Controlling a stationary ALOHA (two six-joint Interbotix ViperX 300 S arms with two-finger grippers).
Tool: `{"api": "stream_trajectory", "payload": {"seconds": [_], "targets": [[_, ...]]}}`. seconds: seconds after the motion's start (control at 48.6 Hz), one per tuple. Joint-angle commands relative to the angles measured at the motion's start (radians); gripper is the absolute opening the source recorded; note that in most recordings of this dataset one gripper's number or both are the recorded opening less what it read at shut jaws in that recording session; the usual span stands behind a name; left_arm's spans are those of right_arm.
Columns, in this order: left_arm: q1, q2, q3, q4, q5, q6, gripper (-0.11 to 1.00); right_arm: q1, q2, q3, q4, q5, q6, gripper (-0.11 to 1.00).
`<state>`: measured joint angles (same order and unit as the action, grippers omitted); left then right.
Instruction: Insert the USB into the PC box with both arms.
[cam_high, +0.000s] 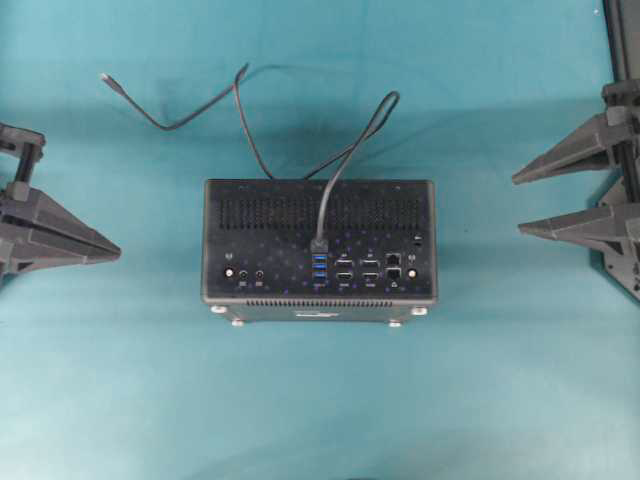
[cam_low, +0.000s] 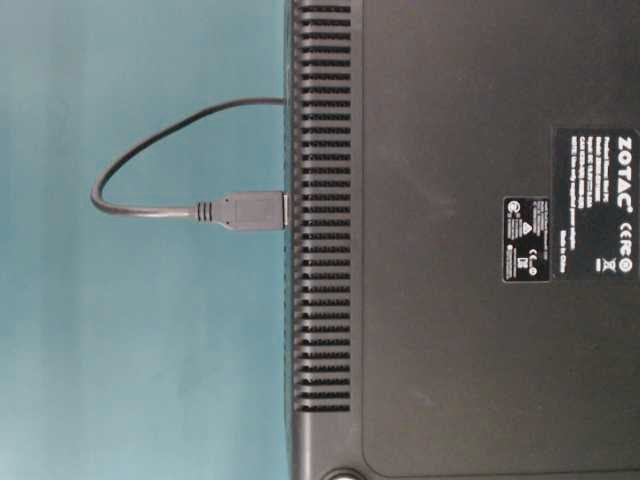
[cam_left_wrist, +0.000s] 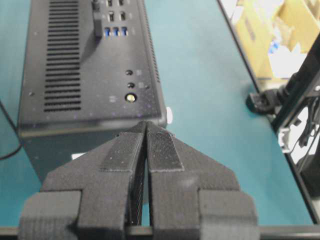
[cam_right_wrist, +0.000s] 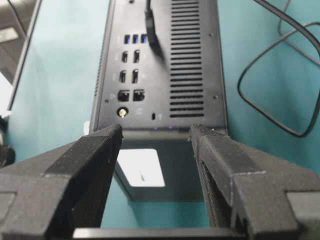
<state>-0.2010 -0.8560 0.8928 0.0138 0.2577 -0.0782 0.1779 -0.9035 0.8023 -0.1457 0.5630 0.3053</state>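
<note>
Black and blocky, the PC box (cam_high: 320, 240) sits mid-table between my arms. My right gripper (cam_high: 518, 205) stands spread wide, my left gripper (cam_high: 118, 252) pressed together, both empty. Smallest, the USB (cam_high: 319, 245) sits plugged into a blue port.

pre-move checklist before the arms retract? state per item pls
1. USB in a blue port of the box: ok, plug stands in the port row.
2. Fully seated: ok in the table-level view, plug sits flush against the box.
3. Left hand off the box: ok, shut, holding nothing, clear of it.
4. Right hand released: ok, open, nothing between its fingers.
5. Cable free of both hands: ok, it lies on the table behind the box.
6. Port contact made: cannot tell.
</note>
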Motion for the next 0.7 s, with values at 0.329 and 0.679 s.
{"api": "stream_trajectory", "payload": {"seconds": [0.329, 0.679], "targets": [[-0.005, -0.003, -0.025, 0.003, -0.023, 0.003, 0.0, 0.003, 0.003, -0.008, 0.0, -0.006, 0.008, 0.64], [-0.003, -0.005, -0.025, 0.003, -0.035, 0.008, 0.0, 0.003, 0.003, -0.008, 0.0, -0.008, 0.008, 0.64]]}}
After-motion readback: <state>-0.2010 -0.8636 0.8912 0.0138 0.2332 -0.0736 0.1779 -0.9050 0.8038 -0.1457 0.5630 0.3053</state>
